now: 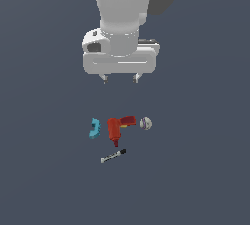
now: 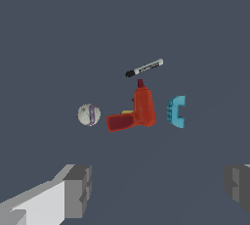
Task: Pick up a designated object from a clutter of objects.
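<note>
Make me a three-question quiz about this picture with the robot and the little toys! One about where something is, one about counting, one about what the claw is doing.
1. In the exterior view, what lies nearest the ball?
A. red drill
B. cyan piece
C. marker pen

2. How many small items lie below the arm?
A. two
B. four
C. six

3. The gripper is:
A. shut on the ball
B. shut on the pen
C. open, holding nothing

Answers:
1 A, the drill's handle points at the ball.
2 B: ball, drill, cyan piece, pen.
3 C, its fingers stand apart above the items.

arm: upright, wrist pointing straight down | gripper (image 1: 120, 78): high above the drill (image 1: 118, 127), holding nothing | jaws: spread wide apart
</note>
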`<state>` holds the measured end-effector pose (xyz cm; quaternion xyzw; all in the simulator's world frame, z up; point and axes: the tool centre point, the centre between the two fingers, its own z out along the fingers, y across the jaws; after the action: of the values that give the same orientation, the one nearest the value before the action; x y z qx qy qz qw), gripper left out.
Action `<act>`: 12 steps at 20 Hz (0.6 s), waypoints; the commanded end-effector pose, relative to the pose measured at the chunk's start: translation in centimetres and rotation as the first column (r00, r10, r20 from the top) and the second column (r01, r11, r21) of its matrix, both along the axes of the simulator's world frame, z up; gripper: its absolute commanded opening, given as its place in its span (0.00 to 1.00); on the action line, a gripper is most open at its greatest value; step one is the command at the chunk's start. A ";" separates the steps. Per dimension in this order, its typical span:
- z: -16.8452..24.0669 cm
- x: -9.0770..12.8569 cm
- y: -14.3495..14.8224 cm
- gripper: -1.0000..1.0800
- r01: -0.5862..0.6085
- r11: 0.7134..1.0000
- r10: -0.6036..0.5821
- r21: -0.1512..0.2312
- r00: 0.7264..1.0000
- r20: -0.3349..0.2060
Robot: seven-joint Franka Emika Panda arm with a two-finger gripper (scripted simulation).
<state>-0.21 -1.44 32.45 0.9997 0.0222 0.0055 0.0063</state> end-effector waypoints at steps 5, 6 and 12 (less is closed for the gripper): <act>-0.8 0.2 0.3 0.96 -0.045 0.999 0.045 -0.004 0.999 -0.002; -1.0 0.3 0.4 0.96 -0.058 0.998 0.058 -0.004 0.998 -0.002; -2.9 0.8 1.2 0.96 -0.168 0.986 0.168 -0.011 0.986 -0.006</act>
<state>0.46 -0.43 30.09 0.9958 0.0908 0.0039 0.0108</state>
